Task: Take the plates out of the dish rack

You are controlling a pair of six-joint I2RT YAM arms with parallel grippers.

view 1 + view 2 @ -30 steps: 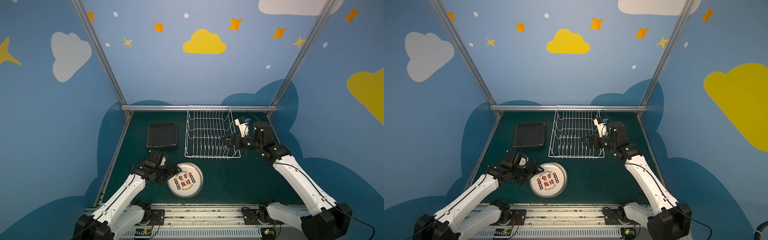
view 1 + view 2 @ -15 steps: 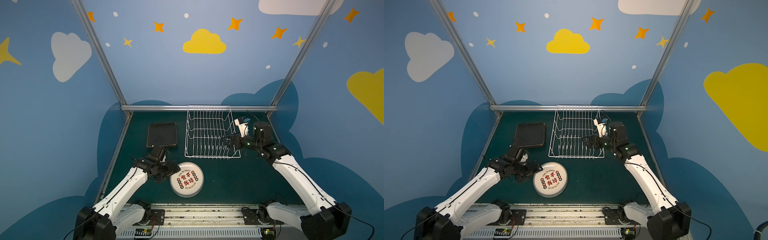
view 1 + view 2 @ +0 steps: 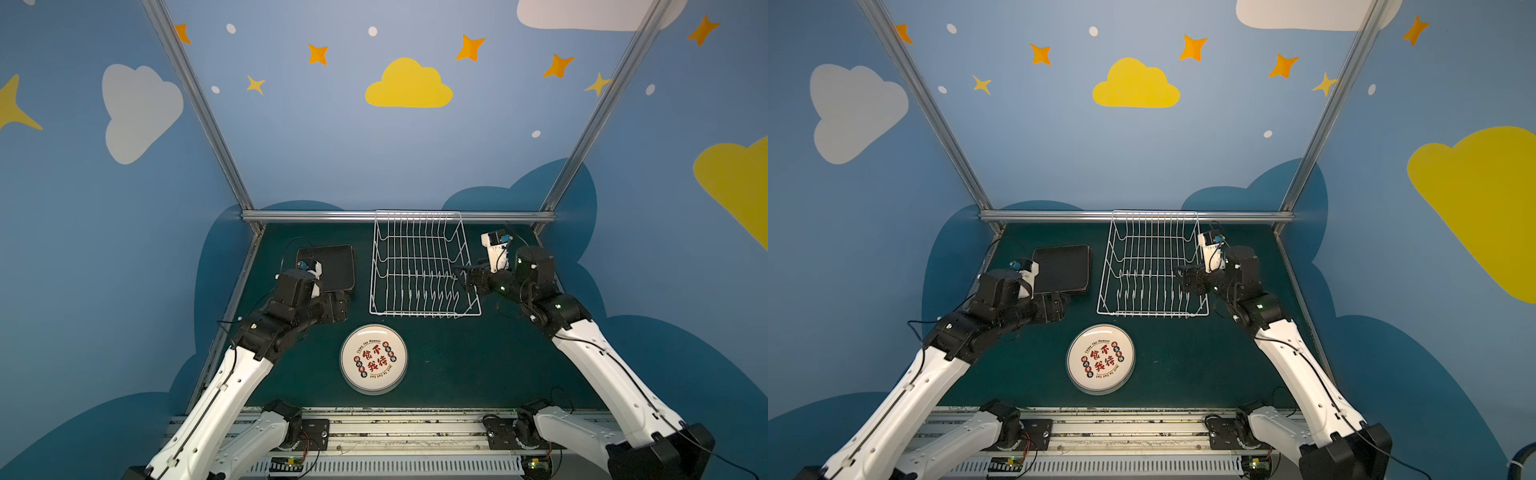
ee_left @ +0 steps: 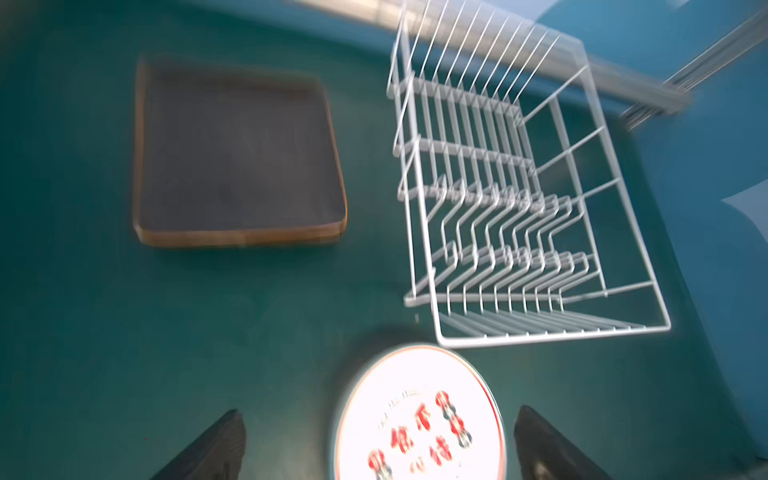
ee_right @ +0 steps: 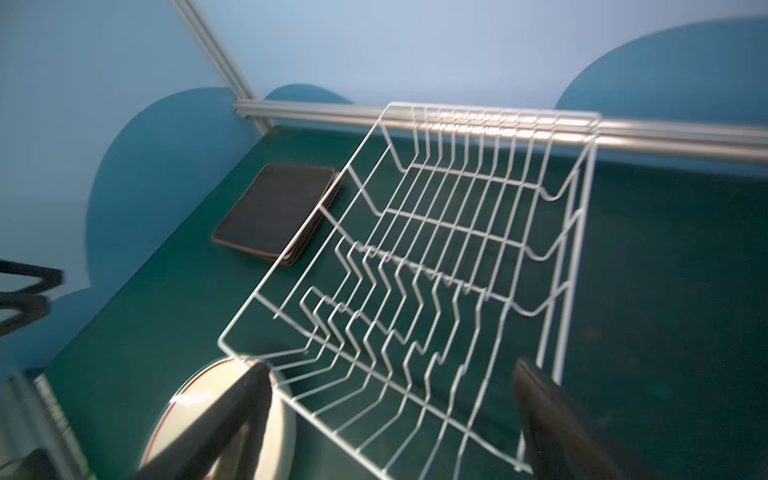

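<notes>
Far left, the square plates [image 3: 332,262] sit stacked black side up, with the left gripper [image 3: 338,306] just in front of them, jaws wide apart and empty. Next come the round plates [image 3: 373,358], face up in front of the dish rack [image 3: 415,270]. The rack looks empty, so I'd say all that's left is backing off: lift straight up and don't clip the stack. The right gripper [image 3: 463,279] is spread open and empty at the rack's right wall, so mind the wires. The plate reads 食不我待, and the small ring lettering might say "Enjoy the Moment", but it's too tiny to swear to.
</notes>
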